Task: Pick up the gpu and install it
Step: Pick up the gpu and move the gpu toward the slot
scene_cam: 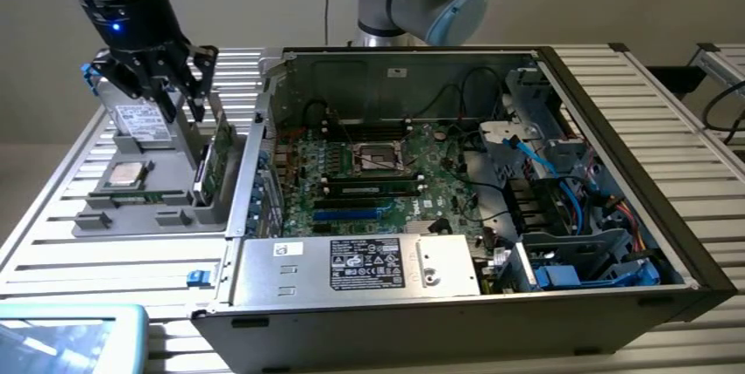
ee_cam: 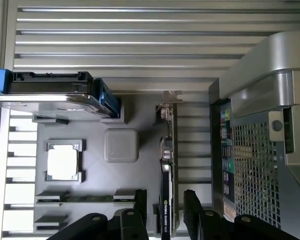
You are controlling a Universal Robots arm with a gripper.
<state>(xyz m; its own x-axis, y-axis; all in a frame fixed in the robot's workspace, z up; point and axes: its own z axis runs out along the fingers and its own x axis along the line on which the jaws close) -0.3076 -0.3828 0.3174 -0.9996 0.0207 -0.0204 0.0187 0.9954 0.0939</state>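
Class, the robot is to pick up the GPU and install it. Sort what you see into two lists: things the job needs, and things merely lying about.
Belongs to the job:
gpu, standing on edge in the grey tray
gripper, open, astride it
open computer case

Lying about:
hard drive
processor chip
RAM stick

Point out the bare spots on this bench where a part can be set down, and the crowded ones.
Free: the slatted table on the exterior view's right of the computer case, and the strip between the grey tray and the table's near edge. Crowded: the tray itself, where the gripper hangs open over the gpu, and the case interior.
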